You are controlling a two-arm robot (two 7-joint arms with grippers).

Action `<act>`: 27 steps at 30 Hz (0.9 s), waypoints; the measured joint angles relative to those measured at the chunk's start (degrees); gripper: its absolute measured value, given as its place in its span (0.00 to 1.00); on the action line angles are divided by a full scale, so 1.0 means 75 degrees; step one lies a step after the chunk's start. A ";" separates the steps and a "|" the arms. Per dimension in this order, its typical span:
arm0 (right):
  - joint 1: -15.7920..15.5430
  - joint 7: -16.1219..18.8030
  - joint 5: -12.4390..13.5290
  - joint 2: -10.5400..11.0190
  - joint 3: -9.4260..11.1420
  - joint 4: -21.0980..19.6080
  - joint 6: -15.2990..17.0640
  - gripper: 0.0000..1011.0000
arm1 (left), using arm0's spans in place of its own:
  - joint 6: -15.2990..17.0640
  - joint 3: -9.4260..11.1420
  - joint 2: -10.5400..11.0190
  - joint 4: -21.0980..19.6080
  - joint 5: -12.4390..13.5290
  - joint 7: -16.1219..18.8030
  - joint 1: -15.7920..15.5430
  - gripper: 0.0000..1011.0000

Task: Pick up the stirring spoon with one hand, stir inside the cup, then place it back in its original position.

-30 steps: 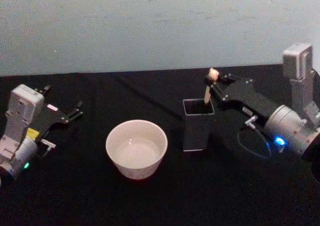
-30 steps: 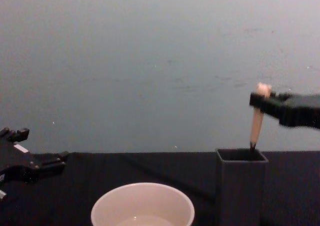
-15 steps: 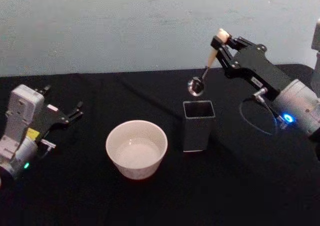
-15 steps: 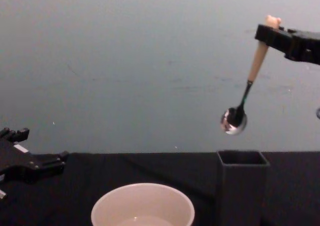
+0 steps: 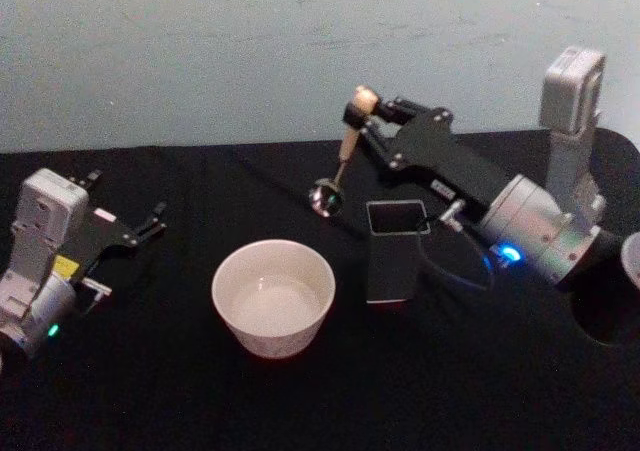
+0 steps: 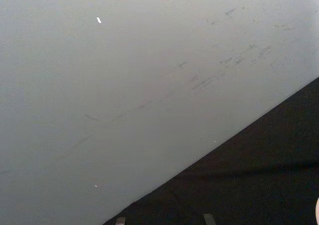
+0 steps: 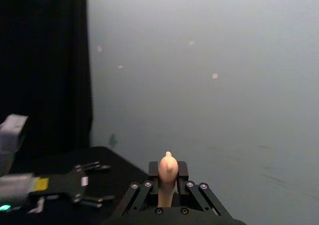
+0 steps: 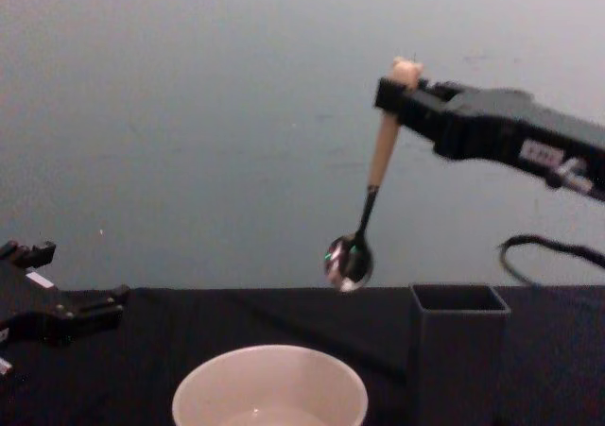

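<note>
Head view: a table (image 5: pixel 150 391) draped in black cloth runs back to a pale grey-blue wall (image 5: pixel 200 41). The right gripper (image 5: pixel 363 114) is clamped on the slim bear-topped beige spoon (image 5: pixel 345 149), which hangs tilted in the air, clear of the tall dark grey square holder (image 5: pixel 393 261). The left gripper (image 5: pixel 150 221) rests far left, fingers spread.

Chest view: the shiny spoon bowl hangs above the rim of the wide cream-white round cup (image 8: pixel 208 398), left of the holder.

Right wrist view: the bear head sticks up between the closed fingers.

Left wrist view: scuffed wall meets black cloth.
</note>
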 joint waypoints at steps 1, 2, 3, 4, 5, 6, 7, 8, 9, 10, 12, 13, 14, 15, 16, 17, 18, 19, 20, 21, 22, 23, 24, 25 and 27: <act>0.0020 0.0058 -0.0028 -0.0011 -0.0057 0.0057 -0.0057 0.21 | 0.0000 0.0000 0.0000 0.0000 0.0000 0.0001 0.0000 0.99; 0.0053 0.0192 -0.0069 -0.0035 -0.0165 0.0180 -0.0187 0.21 | 0.0000 0.0000 0.0000 0.0000 0.0000 0.0000 0.0000 0.99; 0.0070 0.0257 -0.0091 -0.0047 -0.0221 0.0251 -0.0252 0.21 | 0.0000 0.0000 0.0000 0.0000 0.0000 0.0000 0.0000 0.99; 0.0086 0.0319 -0.0111 -0.0060 -0.0269 0.0309 -0.0317 0.21 | 0.0000 0.0000 0.0000 0.0000 0.0000 0.0001 0.0000 0.99; 0.0119 0.0433 -0.0153 -0.0089 -0.0362 0.0436 -0.0435 0.21 | 0.0000 0.0000 0.0000 0.0000 0.0000 0.0000 0.0000 0.99; 0.0131 0.0477 -0.0178 -0.0100 -0.0403 0.0495 -0.0486 0.21 | 0.0000 0.0000 0.0000 0.0000 0.0000 0.0001 0.0000 0.99; 0.0151 0.0549 -0.0218 -0.0135 -0.0485 0.0609 -0.0577 0.21 | 0.0000 0.0000 0.0001 0.0000 0.0000 0.0000 0.0000 0.99; 0.0151 0.0549 -0.0218 -0.0135 -0.0485 0.0609 -0.0577 0.21 | 0.0000 0.0000 0.0000 0.0000 0.0000 0.0000 0.0000 0.99; 0.0167 0.0615 -0.0247 -0.0166 -0.0551 0.0734 -0.0666 0.21 | 0.0000 0.0000 0.0000 0.0000 0.0000 0.0000 0.0000 0.99; 0.0175 0.0648 -0.0264 -0.0184 -0.0581 0.0795 -0.0711 0.21 | 0.0000 0.0000 0.0000 0.0000 0.0000 0.0000 0.0000 0.99; 0.0200 0.0737 -0.0299 -0.0241 -0.0658 0.0958 -0.0861 0.21 | 0.0000 0.0000 0.0000 0.0000 0.0000 0.0001 0.0000 0.99; 0.0211 0.0773 -0.0310 -0.0262 -0.0682 0.1022 -0.0922 0.21 | 0.0000 0.0000 0.0000 0.0000 0.0000 0.0000 0.0000 0.99; 0.0236 0.0851 -0.0336 -0.0304 -0.0739 0.1168 -0.1056 0.21 | 0.0000 0.0000 0.0000 0.0000 0.0000 0.0000 0.0000 0.99; 0.0247 0.0883 -0.0351 -0.0321 -0.0759 0.1219 -0.1109 0.21 | 0.0000 0.0000 0.0000 0.0000 0.0000 0.0000 0.0000 0.99; 0.0259 0.0919 -0.0376 -0.0344 -0.0785 0.1288 -0.1184 0.21 | 0.0000 0.0000 0.0000 0.0000 0.0000 0.0000 0.0000 0.99; 0.0272 0.0955 -0.0404 -0.0362 -0.0810 0.1353 -0.1245 0.21 | 0.0000 0.0000 0.0000 0.0000 0.0000 0.0000 0.0000 0.99; 0.0284 0.0984 -0.0431 -0.0380 -0.0837 0.1421 -0.1303 0.21 | 0.0000 0.0000 0.0000 0.0000 0.0000 0.0000 0.0000 0.99; 0.0313 0.1027 -0.0508 -0.0421 -0.0891 0.1548 -0.1412 0.21 | 0.0000 0.0000 0.0000 0.0000 0.0000 0.0000 0.0000 0.99; 0.0328 0.1045 -0.0546 -0.0439 -0.0916 0.1613 -0.1462 0.21 | 0.0000 0.0000 0.0000 0.0000 0.0000 0.0000 0.0000 0.99; 0.0358 0.1072 -0.0627 -0.0476 -0.0969 0.1744 -0.1561 0.21 | 0.0000 0.0000 0.0000 0.0000 0.0000 0.0000 0.0000 0.99; 0.0372 0.1079 -0.0671 -0.0493 -0.0994 0.1804 -0.1604 0.21 | 0.0000 -0.0001 0.0000 0.0000 0.0000 0.0000 0.0000 0.99; 0.0385 0.1081 -0.0706 -0.0509 -0.1012 0.1855 -0.1638 0.21 | 0.0000 0.0000 0.0000 0.0000 0.0000 0.0000 0.0000 0.99; 0.0415 0.1084 -0.0799 -0.0541 -0.1054 0.1982 -0.1705 0.21 | 0.0000 0.0000 0.0000 0.0000 0.0000 0.0000 0.0000 0.99; 0.0426 0.1085 -0.0838 -0.0559 -0.1071 0.2038 -0.1733 0.21 | 0.0000 0.0000 0.0000 0.0000 0.0000 0.0000 0.0000 0.99; 0.0463 0.1089 -0.0938 -0.0612 -0.1110 0.2199 -0.1816 0.21 | 0.0000 0.0000 0.0000 0.0000 0.0000 0.0001 0.0000 0.99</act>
